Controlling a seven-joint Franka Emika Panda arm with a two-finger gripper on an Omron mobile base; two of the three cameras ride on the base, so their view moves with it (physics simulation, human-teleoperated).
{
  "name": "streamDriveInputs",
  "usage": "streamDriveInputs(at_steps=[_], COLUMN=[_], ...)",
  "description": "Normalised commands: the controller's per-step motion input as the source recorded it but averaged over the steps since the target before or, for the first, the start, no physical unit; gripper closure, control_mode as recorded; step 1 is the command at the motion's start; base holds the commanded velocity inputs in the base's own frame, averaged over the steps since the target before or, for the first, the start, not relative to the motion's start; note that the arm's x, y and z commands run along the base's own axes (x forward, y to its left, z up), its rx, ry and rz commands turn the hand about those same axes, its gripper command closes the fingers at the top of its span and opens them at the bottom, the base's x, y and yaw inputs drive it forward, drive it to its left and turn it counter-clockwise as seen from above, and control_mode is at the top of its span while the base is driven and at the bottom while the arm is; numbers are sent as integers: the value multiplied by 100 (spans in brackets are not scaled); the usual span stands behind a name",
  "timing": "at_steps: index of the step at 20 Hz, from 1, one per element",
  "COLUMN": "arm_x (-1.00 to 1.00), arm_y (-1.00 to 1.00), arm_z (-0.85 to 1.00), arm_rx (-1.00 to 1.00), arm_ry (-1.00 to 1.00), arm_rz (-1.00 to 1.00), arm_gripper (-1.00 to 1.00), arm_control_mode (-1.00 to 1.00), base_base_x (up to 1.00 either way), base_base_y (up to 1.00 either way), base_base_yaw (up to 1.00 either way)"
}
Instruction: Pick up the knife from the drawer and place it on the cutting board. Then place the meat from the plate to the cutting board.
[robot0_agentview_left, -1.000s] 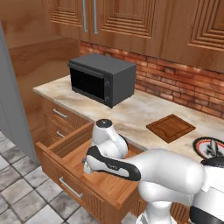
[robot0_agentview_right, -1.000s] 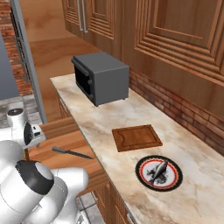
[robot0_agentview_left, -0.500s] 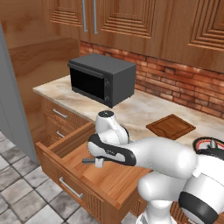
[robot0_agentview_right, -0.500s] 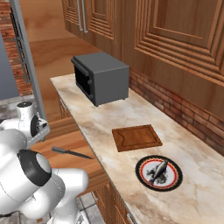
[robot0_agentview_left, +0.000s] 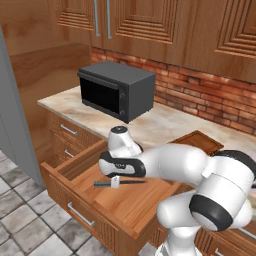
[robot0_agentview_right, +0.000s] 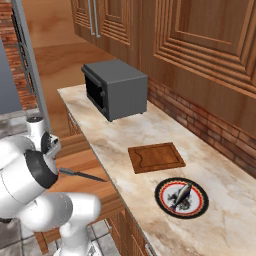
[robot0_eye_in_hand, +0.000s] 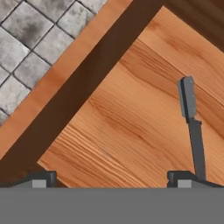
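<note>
The wide wooden drawer (robot0_agentview_left: 75, 212) stands pulled out, and the slim dark knife (robot0_agentview_left: 131, 182) lies flat on its floor. My gripper (robot0_agentview_left: 115, 180) hangs well above the drawer floor, off to one side of the knife, open and holding nothing. In the hand view the knife (robot0_eye_in_hand: 192, 127) runs up from beside my right fingertip (robot0_eye_in_hand: 180, 177), off to one side of the gap of the gripper (robot0_eye_in_hand: 113, 179). On the counter sits the dark reddish cutting board (robot0_agentview_right: 156, 157), bare. Beside it, the round plate (robot0_agentview_right: 165, 200) carries the small greyish meat (robot0_agentview_right: 181, 194).
A dark microwave (robot0_agentview_left: 117, 90) stands on the counter at the back left. Narrow drawers (robot0_agentview_left: 67, 131) with silver handles are left of the open one. A grey fridge side (robot0_agentview_left: 15, 125) and tiled floor (robot0_eye_in_hand: 30, 39) border the drawer's front.
The arm has swung further over the open drawer and the hand has risen well above the knife. The jaws stayed wide apart; the knife has not moved.
</note>
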Motion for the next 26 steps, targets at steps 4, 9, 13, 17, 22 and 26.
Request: streamDriveInputs(at_steps=[4, 9, 13, 17, 22, 26], arm_x=[27, 30, 36, 35, 32, 0], arm_y=[0, 0, 0, 0, 8, 21], arm_z=[-36, -43, -43, -26, -25, -28], arm_rx=[0, 0, 0, 0, 0, 0], arm_ry=[3, 3, 3, 0, 0, 4], arm_rz=[0, 0, 0, 0, 0, 0], arm_gripper=[-100, -100, -100, -100, -100, -100], arm_control_mode=[-100, -100, -100, -100, -100, -100], base_base_x=[0, 0, 0, 0, 0, 0], base_base_y=[0, 0, 0, 0, 0, 0], base_base_yaw=[0, 0, 0, 0, 0, 0])
